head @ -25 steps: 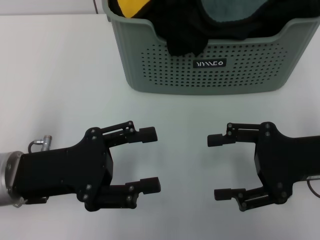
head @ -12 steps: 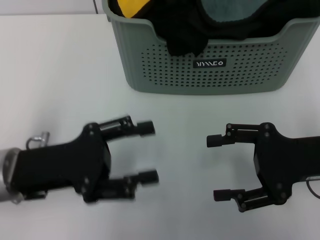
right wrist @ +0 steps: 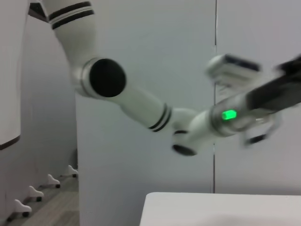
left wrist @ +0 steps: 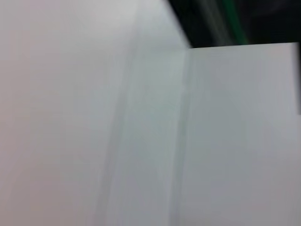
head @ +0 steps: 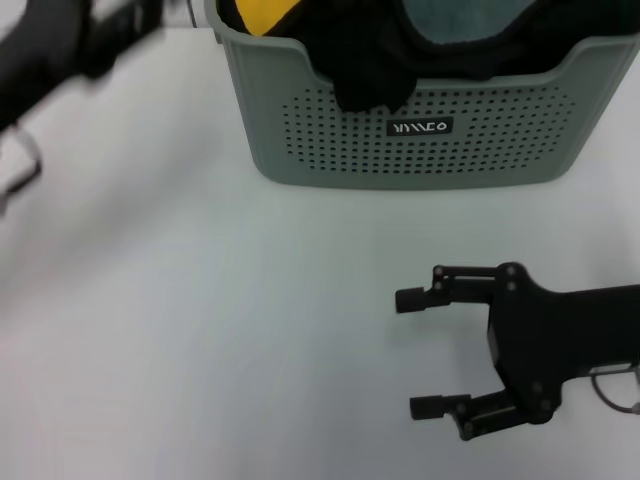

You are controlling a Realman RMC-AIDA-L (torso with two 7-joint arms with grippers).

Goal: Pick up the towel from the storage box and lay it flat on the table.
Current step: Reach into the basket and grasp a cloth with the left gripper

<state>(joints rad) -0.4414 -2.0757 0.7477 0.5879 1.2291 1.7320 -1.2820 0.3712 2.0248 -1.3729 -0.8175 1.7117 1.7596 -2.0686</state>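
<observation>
Holding towel (head: 262, 16) and black cloth (head: 372, 62), storage box (head: 400, 140) on table (head: 200, 320)

bright even light; left pincer (head: 130, 20) motion-blurred, left wrist view smeared.

A plain black cloth (head: 370, 70) hangs over the front rim at about 12 o'clock. Beside it, toward 1 o'clock, lies a teal-grey cloth (head: 455, 20) with black border.

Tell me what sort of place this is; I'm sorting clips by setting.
Probably a robotics lab or test room: a bare white table, plain grey wall panels, and a storage box of cloths set before two robot arms.
</observation>
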